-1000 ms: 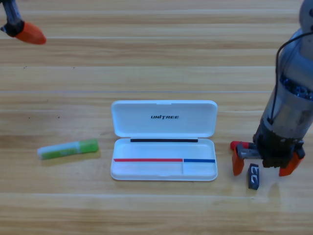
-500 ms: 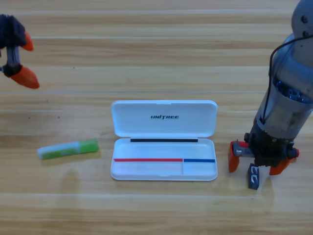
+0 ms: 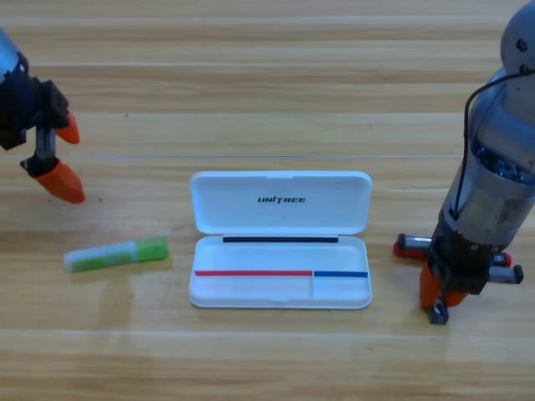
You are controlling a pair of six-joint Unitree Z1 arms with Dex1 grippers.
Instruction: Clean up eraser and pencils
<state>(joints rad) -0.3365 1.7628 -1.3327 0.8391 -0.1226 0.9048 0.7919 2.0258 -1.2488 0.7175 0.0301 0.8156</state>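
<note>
Wooden table (image 3: 267, 83) fills our view. Low right, we see the right tool (image 3: 441, 294) has dropped and closed on the eraser (image 3: 438, 315), only a dark corner showing; the red-ended pencil (image 3: 411, 245) lies behind. Mid-left lies the green glue stick (image 3: 117, 254); beyond, the left tool (image 3: 60, 154), jaws apart and empty, has descended.
</note>
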